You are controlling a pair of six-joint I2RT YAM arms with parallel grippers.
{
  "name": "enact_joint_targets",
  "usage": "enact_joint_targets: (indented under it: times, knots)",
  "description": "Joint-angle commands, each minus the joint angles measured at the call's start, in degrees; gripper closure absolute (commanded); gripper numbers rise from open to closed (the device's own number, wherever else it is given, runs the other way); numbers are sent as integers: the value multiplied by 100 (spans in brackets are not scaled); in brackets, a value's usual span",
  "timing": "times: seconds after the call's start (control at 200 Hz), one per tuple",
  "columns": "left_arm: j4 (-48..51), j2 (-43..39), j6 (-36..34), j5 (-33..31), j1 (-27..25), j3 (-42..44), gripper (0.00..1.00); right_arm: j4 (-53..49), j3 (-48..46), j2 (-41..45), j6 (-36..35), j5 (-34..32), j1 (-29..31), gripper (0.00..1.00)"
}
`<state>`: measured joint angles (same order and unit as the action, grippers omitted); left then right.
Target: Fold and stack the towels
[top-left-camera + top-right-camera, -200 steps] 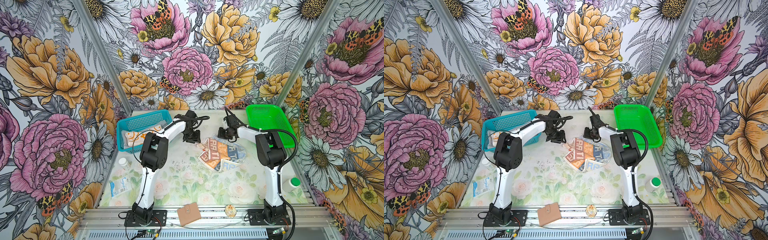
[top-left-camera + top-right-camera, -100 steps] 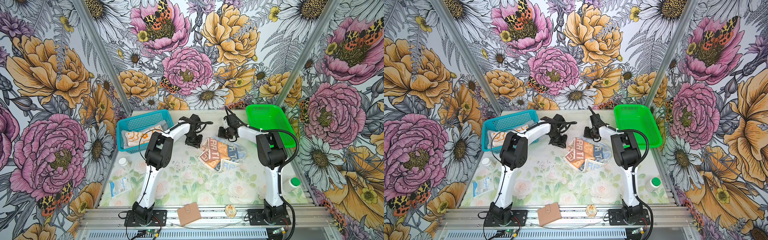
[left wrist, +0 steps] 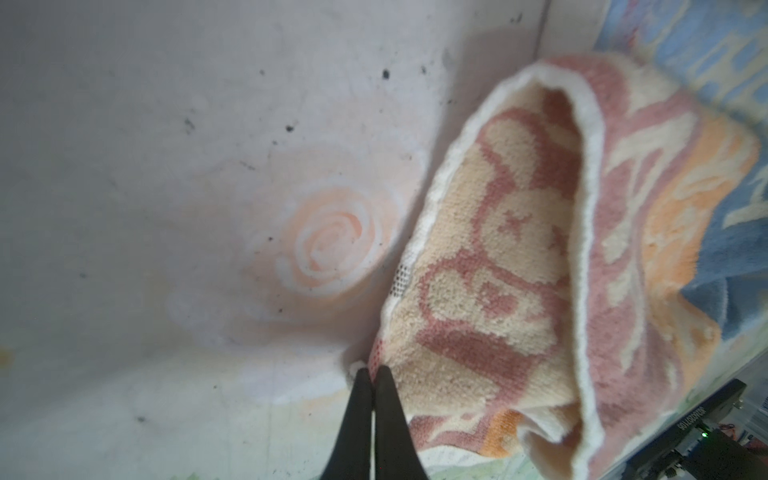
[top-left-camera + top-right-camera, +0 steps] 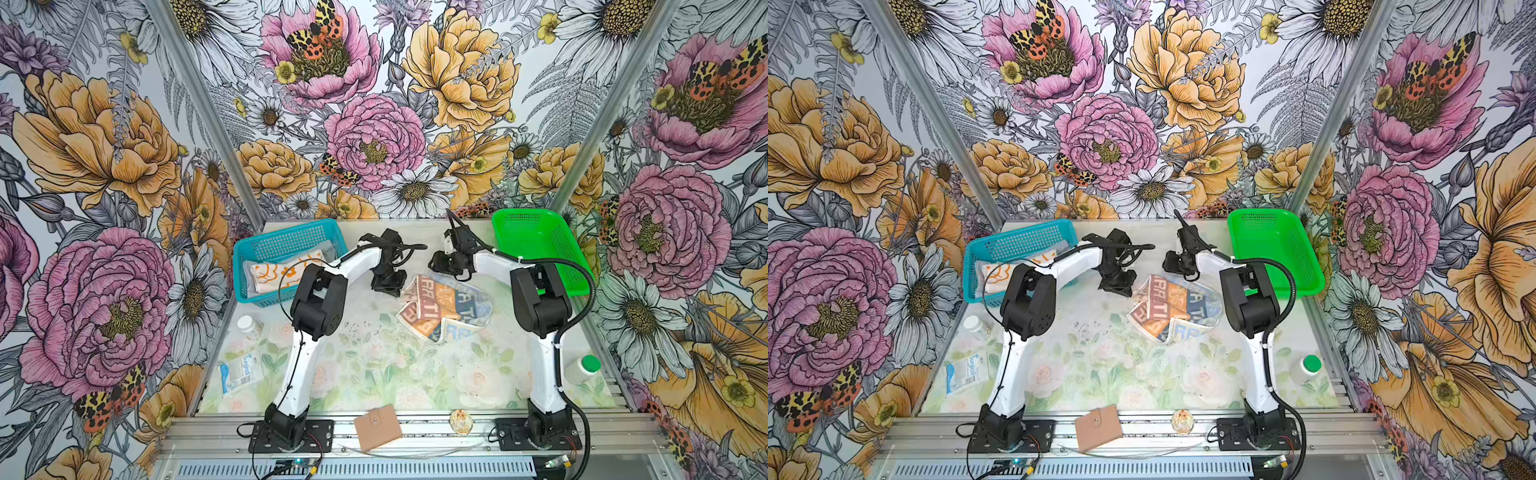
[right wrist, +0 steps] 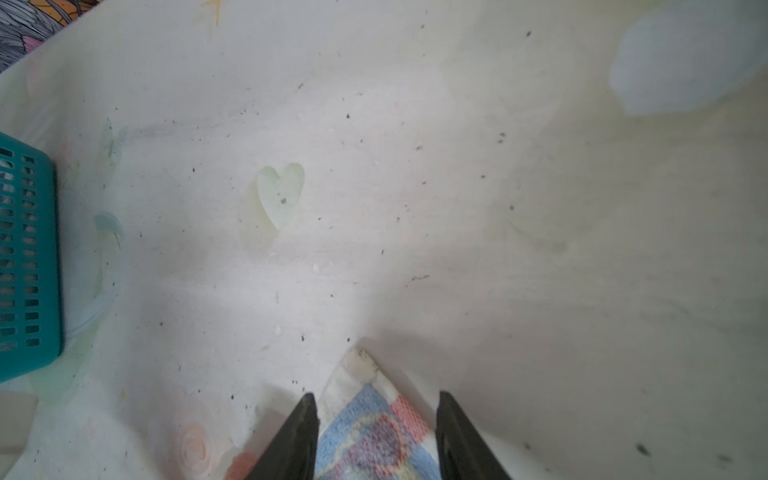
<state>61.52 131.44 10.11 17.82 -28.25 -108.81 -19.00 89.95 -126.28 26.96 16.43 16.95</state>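
— Two corners of the beige, orange and blue lettered terry towel [image 4: 444, 309] are in play. Who has what?

— Left gripper [image 3: 372, 370] is pinched tight on the white-hemmed corner, where the cloth doubles over on itself. Right gripper [image 5: 376, 395] has its jaws apart, straddling the blue-and-pink corner without squeezing it.

— Why hold it that way?

— My guess is to spread the crumpled cloth flat before any fold. It lies bunched at the far middle of the pale flower-printed table [image 4: 374, 365], between the two arms.

— And the other towels?

— An orange-and-cream flower-drawn towel [image 4: 276, 272] sits in the teal slotted plastic basket [image 4: 286, 243]. A grey one I can't make out for sure.

— Room to move?

— Plenty toward the near side. The bright green mesh basket [image 4: 536, 241] stands close by the right arm and the teal one close by the left. Drawing the corners apart sideways needs care.
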Motion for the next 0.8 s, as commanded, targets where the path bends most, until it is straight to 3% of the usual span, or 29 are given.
enact_joint_targets:
  times: [0.0, 0.16, 0.295, 0.49, 0.796]
  knots:
    - [-15, -361, -44, -72, 34, -140, 100, -11, 122, -237, 0, 113, 88, 53]
    - [-19, -486, -67, -73, 10, -122, 100, -7, 168, -375, 20, 123, 143, 55]
    - [-19, -469, -69, -76, -31, -130, 100, -12, 216, -463, 53, 133, 199, 64]
    - [-26, -514, -68, -199, 6, -140, 100, -36, 151, -529, 74, 109, 240, 100]
    - [-130, -754, -130, -383, 198, -132, 100, -18, 206, 12, -57, 313, 247, 100]
